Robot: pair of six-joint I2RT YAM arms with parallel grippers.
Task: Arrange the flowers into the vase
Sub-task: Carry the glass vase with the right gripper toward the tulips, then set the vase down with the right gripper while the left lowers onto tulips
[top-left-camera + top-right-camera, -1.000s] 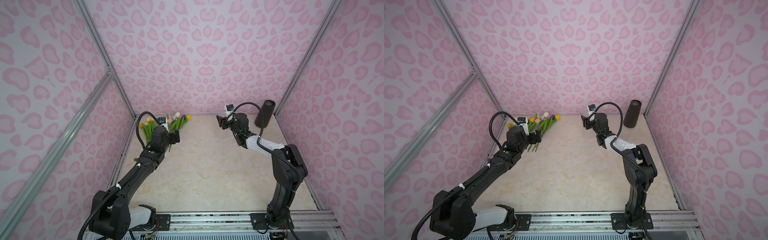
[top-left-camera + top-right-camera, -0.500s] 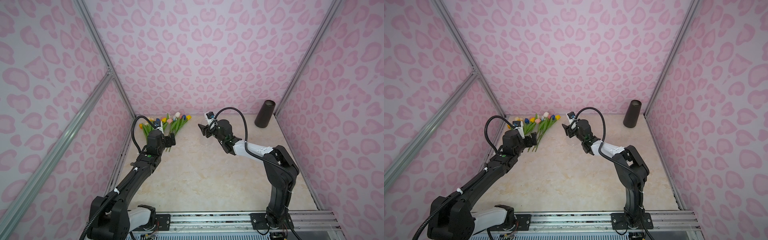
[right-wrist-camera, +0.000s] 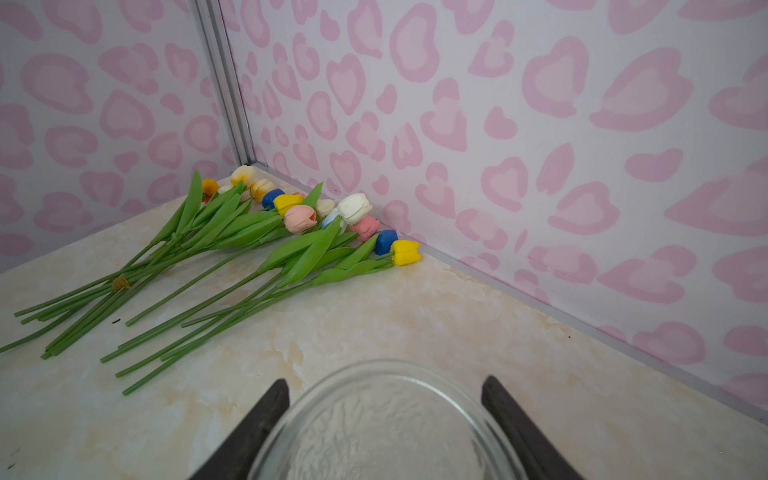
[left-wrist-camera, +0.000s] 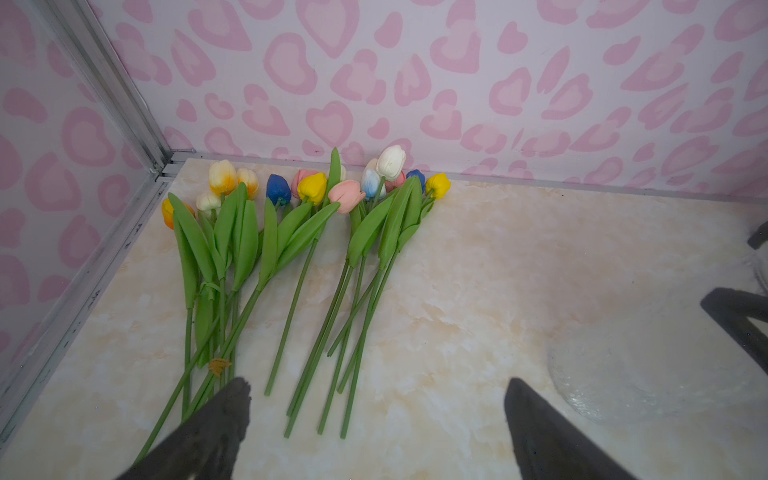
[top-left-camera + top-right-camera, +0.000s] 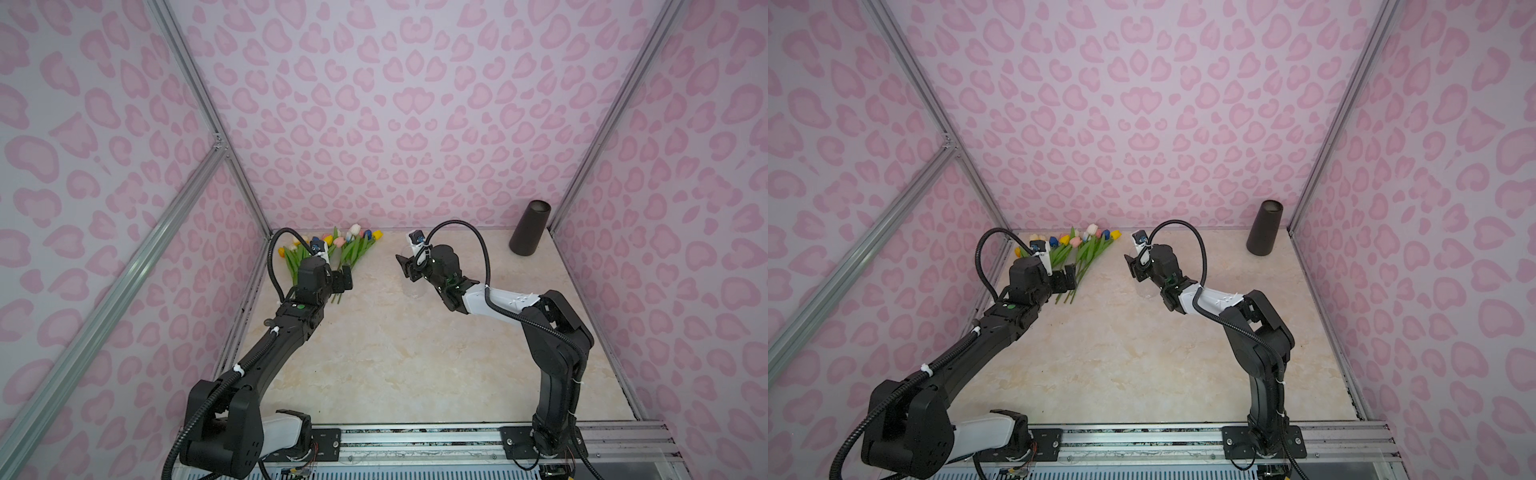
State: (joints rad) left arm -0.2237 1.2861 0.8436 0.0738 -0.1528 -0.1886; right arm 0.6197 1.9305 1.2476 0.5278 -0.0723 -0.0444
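Observation:
The flowers (image 5: 347,249) (image 5: 1088,251), tulips with yellow, cream, pink and blue heads, lie in the back-left corner with their stems pointing forward. They also show in the left wrist view (image 4: 316,232) and the right wrist view (image 3: 257,249). My left gripper (image 5: 338,282) (image 5: 1065,280) (image 4: 376,384) hovers open over the stem ends and holds nothing. My right gripper (image 5: 409,270) (image 5: 1138,270) (image 3: 384,380) is shut on a clear glass vase (image 3: 386,424) (image 4: 623,374) (image 5: 415,293), just right of the flowers. The vase's base is at or near the tabletop.
A black tapered cylinder (image 5: 530,228) (image 5: 1264,228) stands in the back-right corner. Pink-patterned walls with aluminium posts close the marble tabletop (image 5: 395,353) on three sides. The flower heads lie against the back wall.
My right arm has swung left from the back right towards the flowers, carrying the glass vase. My left gripper has barely moved.

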